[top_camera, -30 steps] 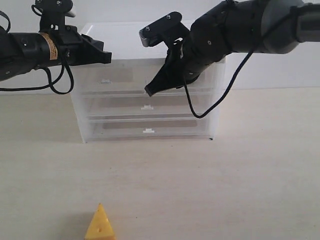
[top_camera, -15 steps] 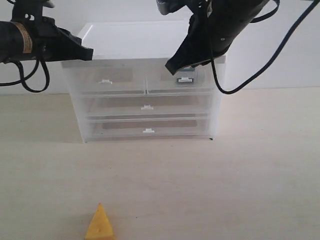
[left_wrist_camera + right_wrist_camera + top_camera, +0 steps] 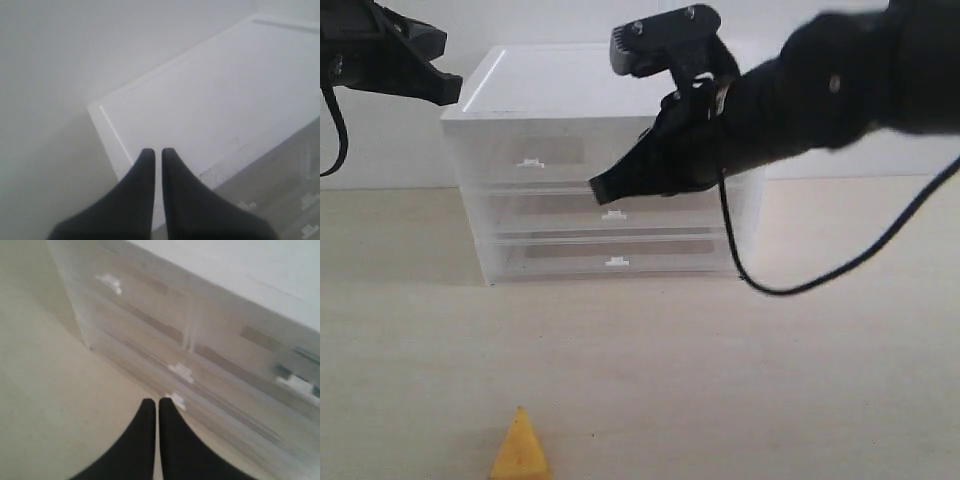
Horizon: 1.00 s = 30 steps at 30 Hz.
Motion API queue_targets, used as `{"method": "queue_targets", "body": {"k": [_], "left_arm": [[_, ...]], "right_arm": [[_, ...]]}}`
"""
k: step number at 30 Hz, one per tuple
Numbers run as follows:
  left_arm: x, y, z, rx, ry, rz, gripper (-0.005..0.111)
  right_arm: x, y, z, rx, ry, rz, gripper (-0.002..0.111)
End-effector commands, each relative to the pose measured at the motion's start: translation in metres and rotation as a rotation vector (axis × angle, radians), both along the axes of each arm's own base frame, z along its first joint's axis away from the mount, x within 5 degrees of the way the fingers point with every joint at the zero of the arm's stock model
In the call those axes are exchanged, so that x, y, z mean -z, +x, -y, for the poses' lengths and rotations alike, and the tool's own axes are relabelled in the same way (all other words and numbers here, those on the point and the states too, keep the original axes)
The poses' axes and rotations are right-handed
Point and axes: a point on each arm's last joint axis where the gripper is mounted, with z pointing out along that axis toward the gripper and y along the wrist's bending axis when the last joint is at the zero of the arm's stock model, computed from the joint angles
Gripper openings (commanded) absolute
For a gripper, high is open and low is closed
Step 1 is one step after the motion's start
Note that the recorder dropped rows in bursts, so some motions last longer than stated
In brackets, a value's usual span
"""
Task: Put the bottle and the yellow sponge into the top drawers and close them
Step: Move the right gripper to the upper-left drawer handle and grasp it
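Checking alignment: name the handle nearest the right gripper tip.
The middle drawer's handle, just below the right gripper in the exterior view; the top-left and bottom handles lie farther.

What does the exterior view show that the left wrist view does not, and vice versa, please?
Only the exterior view shows the yellow sponge on the table and the right gripper in front of the cabinet. Only the left wrist view shows that the left gripper is shut. Both show that gripper and the cabinet's white top.
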Motion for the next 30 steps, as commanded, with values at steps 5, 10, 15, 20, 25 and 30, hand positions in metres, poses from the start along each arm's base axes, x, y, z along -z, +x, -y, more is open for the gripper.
{"method": "queue_targets", "body": {"k": [5, 10, 15, 20, 25, 30], "left_arm": [[0.009, 0.026, 0.005, 0.013, 0.025, -0.010, 0.004], [0.021, 0.051, 0.000, -0.028, -0.044, -0.046, 0.004], [0.045, 0.070, -0.005, -0.021, -0.123, -0.091, 0.004], [0.058, 0.079, -0.010, -0.001, -0.216, -0.111, 0.004], [0.067, 0.084, -0.016, -0.035, -0.238, -0.142, 0.004], [0.069, 0.084, -0.019, -0.063, -0.226, -0.157, 0.004]], "right_arm": [[0.048, -0.042, -0.034, 0.062, 0.434, 0.203, 0.000], [0.077, -0.046, -0.055, 0.141, 0.690, 0.137, 0.000], [0.099, -0.044, -0.062, 0.254, 0.994, 0.104, 0.000], [0.113, -0.028, -0.077, 0.391, 1.209, -0.069, 0.001], [0.110, -0.011, -0.096, 0.434, 1.372, -0.136, 0.019], [0.103, 0.004, -0.106, 0.530, 1.508, -0.184, 0.042]]}}
